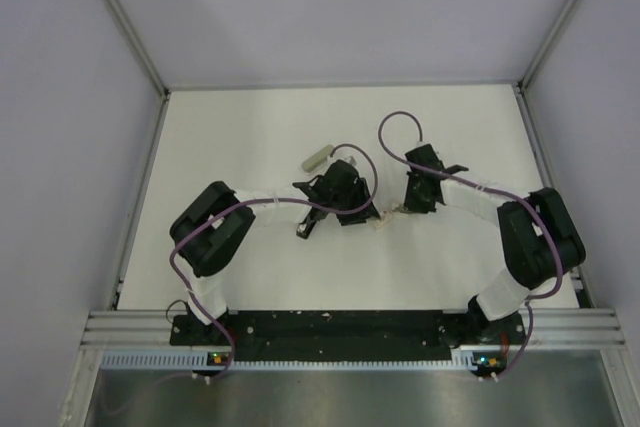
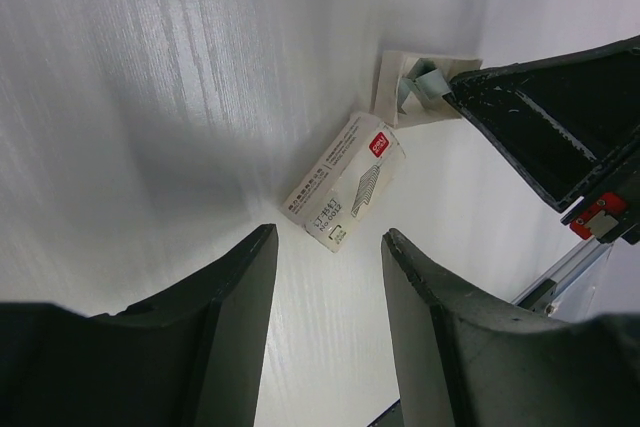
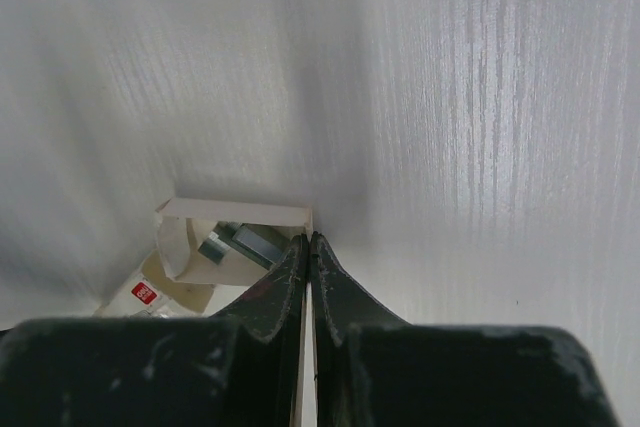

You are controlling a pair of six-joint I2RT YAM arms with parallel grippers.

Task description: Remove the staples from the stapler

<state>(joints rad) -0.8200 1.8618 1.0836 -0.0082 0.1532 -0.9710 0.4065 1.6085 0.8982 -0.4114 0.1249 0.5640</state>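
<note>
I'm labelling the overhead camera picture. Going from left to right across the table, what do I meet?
In order: left arm → pale green stick → small white boxes → right arm. The dark thing under the left arm overlaps the stick's span, so I left it out.

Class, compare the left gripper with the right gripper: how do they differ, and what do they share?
The left gripper has its jaws apart; the right gripper has them pressed together. The left gripper holds nothing, a printed box lying beyond its tips; the right gripper pinches a wall of the white cardboard tray. Both have black fingers.
</note>
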